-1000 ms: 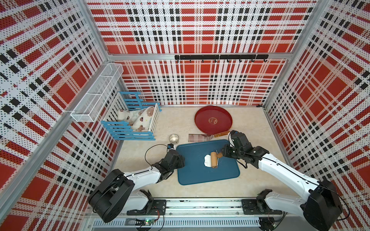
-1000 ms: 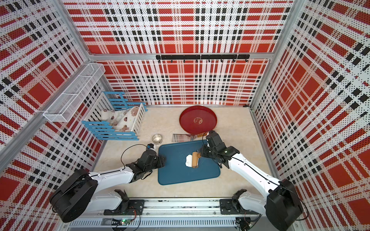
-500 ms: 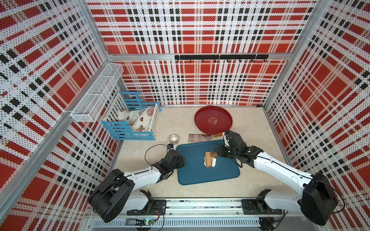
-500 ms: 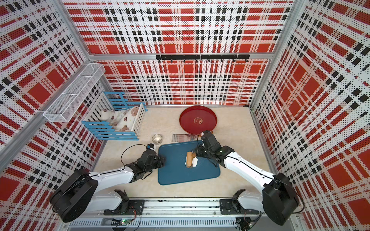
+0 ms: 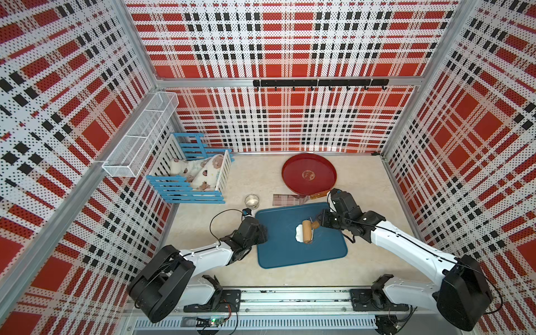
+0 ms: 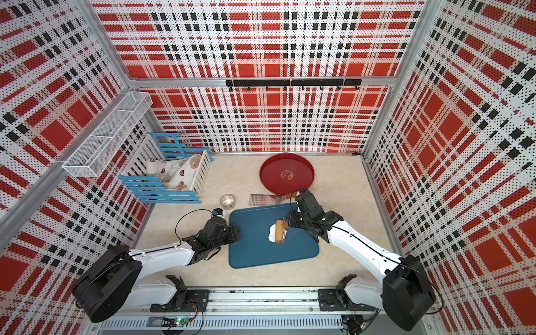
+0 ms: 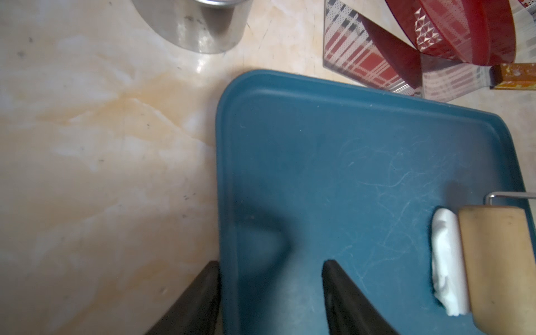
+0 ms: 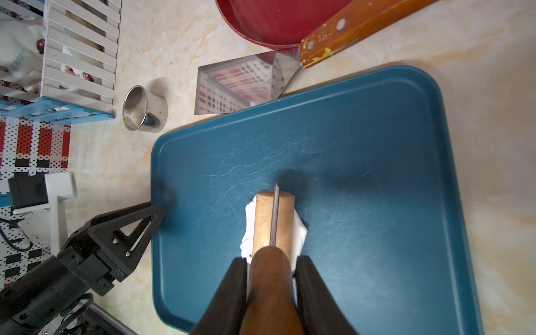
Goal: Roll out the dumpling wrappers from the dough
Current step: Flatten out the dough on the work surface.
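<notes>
Right wrist view: right pincer (image 8: 271,261) clamps roller (image 8: 264,220) atop dough (image 8: 300,232); left pincer (image 7: 270,263) agape astride tray rim (image 7: 226,174).

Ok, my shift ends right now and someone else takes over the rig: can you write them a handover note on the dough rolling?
Right gripper: shut on the wooden roller by its handle; the roller lies across the dough near the middle of the blue tray.
Left gripper: open, jaws straddling the tray's rim on its own side, holding nothing.
Done: roller is on the dough, which is a thick, ragged lump.
Left: roll it thin; no round wrapper is in view. The steel cup stands beside the tray.
</notes>
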Robot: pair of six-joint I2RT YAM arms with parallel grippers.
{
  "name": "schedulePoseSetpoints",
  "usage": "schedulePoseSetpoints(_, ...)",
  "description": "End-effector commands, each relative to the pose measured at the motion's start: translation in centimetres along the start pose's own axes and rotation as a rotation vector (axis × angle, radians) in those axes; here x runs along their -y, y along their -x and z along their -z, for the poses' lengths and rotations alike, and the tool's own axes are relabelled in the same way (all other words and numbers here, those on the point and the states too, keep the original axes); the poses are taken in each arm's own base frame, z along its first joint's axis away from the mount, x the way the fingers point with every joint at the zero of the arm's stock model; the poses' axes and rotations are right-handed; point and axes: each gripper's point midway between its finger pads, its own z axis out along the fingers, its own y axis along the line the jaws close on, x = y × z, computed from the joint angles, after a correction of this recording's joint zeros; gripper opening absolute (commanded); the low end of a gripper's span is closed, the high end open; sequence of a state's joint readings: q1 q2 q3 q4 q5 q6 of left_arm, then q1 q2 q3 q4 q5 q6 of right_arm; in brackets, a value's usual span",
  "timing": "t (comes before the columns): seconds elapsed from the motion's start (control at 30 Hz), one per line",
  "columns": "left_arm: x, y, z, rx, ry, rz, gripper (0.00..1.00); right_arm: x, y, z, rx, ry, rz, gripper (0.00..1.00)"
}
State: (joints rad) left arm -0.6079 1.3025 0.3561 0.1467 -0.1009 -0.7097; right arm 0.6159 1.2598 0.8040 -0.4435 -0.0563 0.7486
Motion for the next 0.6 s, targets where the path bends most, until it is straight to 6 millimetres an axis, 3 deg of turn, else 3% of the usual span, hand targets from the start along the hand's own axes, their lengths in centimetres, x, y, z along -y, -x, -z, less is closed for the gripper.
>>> schedulePoseSetpoints(0.0,1.0,0.5,0.1,0.005,-0.04,-0.001,0.59,7.5,-9.8,-2.2,-0.34,-0.296,0.043,0.0)
schedulePoseSetpoints(0.37,-0.2,1.1,0.2,0.025,0.018,-0.006,0.54,10.2,-7.4,1.3,-0.252,-0.369,0.016,0.0)
schedulePoseSetpoints(0.57,-0.9,1.6,-0.2,0.03,0.045,-0.006,0.49,8.5,-7.6,0.1,-0.271,-0.299,0.013,0.0)
